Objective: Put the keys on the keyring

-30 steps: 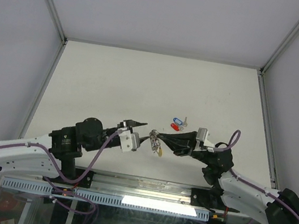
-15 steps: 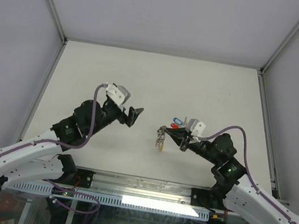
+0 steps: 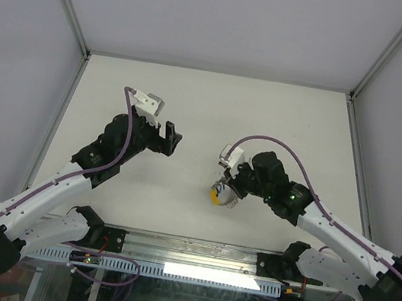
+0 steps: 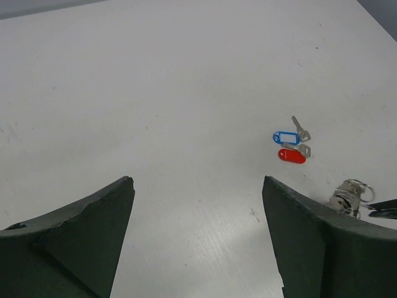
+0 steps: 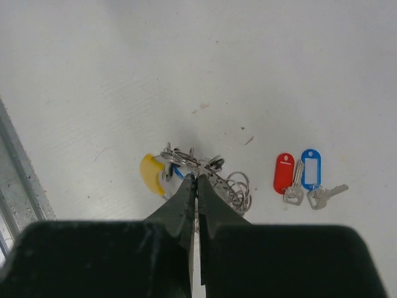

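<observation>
A white table (image 3: pixel 193 103) fills the middle of the overhead view. The left arm reaches up from the lower left of the frame. The left gripper (image 3: pixel 170 139) hangs over bare tabletop with its jaws spread wide and nothing between them. The right arm comes in from the lower right. The right gripper (image 5: pixel 197 180) has its jaws pinched together on the silvery loops of the keyring (image 5: pixel 153 174), which lies bunched at the centre of the wrist view, its yellow arc to the left. Right of it, apart from it on the table, lie two keys, one with a red tag (image 5: pixel 283 174) and one with a blue tag (image 5: pixel 310 167), side by side.
</observation>
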Tool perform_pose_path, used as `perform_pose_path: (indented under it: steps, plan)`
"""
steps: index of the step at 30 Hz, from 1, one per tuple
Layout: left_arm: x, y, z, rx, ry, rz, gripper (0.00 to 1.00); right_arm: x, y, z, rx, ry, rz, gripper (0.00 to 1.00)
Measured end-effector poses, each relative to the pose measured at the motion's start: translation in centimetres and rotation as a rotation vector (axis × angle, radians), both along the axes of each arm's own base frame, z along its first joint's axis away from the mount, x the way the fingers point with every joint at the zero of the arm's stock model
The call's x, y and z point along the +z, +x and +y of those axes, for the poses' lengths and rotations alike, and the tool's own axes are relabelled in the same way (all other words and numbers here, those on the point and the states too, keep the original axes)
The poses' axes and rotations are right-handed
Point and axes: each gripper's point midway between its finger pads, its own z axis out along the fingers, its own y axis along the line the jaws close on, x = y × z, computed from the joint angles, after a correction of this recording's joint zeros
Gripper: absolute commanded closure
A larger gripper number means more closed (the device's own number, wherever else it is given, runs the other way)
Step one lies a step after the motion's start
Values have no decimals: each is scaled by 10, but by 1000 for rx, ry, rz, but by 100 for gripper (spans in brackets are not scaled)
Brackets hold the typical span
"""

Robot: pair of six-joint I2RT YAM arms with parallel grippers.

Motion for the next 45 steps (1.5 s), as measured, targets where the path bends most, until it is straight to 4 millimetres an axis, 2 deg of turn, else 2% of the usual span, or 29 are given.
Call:
perform_pose_path:
  steps: [3,11,13,17,19,23,27,29,33,36,41,42,45]
  plan:
    - [2,-2,3,6,-8,2,17,-15,6,14,12,-9,30,100]
    - [3,-9,8,8,-9,10,17,-51,4,47,56,-10,144,99]
    - [1,-9,8,9,-4,18,17,-57,3,58,69,3,171,91]
    - [0,-8,12,21,-2,23,15,-62,3,80,89,44,216,55]
    - [-2,-6,16,32,-2,31,15,-57,7,88,82,75,214,49]
    - [-12,7,32,81,-5,71,12,-41,18,92,35,134,191,44]
    - [-30,19,50,133,-15,147,1,-17,35,79,-73,222,193,43]
    - [-41,22,55,154,-16,194,1,-3,44,69,-145,266,195,42]
    - [-54,24,50,153,-24,279,1,9,56,48,-290,304,208,40]
    - [-60,26,45,158,-36,338,1,0,69,21,-427,285,283,41]
    - [-71,26,43,160,-28,400,1,-21,115,-44,-725,272,400,44]
    - [-73,24,43,160,-22,409,1,-28,120,-56,-778,266,425,45]
    - [-75,23,45,159,-6,411,1,-47,127,-78,-873,232,499,48]
